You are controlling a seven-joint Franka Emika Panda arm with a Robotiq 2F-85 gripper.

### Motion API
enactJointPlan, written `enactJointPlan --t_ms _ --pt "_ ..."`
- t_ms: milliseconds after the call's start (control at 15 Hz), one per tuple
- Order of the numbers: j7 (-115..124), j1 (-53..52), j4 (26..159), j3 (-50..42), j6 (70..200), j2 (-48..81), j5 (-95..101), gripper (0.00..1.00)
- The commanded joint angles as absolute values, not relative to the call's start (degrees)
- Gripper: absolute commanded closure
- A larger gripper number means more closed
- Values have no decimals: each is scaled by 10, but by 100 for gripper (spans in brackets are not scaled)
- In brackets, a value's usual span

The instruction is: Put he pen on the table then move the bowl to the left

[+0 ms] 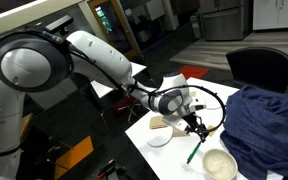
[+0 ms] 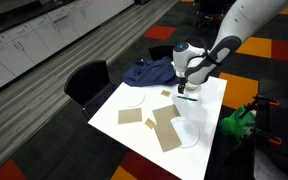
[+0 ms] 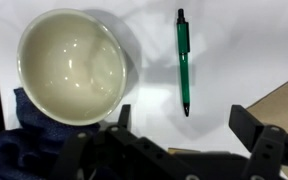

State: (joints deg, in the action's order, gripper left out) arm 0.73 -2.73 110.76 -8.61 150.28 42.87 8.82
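Note:
The green pen (image 3: 183,60) lies flat on the white table (image 3: 249,45), free of the gripper. The cream-white bowl (image 3: 69,65) stands to its left in the wrist view, next to a blue cloth. My gripper (image 3: 184,125) is open and empty, and hangs well above the table with its fingers either side of the pen's tip. In an exterior view the gripper (image 1: 195,126) is above the pen (image 1: 193,151), with the bowl (image 1: 220,163) near the table's front. In an exterior view the gripper (image 2: 187,90) covers the bowl.
A crumpled blue cloth (image 1: 269,120) lies on the table beside the bowl. Flat white plates (image 2: 134,98) (image 2: 187,134) and brown cardboard pieces (image 2: 167,130) lie on the table. A black chair (image 2: 84,80) stands at one edge. A green object (image 2: 239,122) sits off the table.

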Motion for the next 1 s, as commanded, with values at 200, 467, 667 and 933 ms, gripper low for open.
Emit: enactJointPlan --t_ms 200,467,667,933 --pt "173 -110 1198 -186 1568 350 144 0" --pt "206 -107 1217 -200 1573 344 137 0" --pt "198 -88 1220 -192 1577 351 128 0" --pt "165 -54 1218 -167 1585 362 116 0"
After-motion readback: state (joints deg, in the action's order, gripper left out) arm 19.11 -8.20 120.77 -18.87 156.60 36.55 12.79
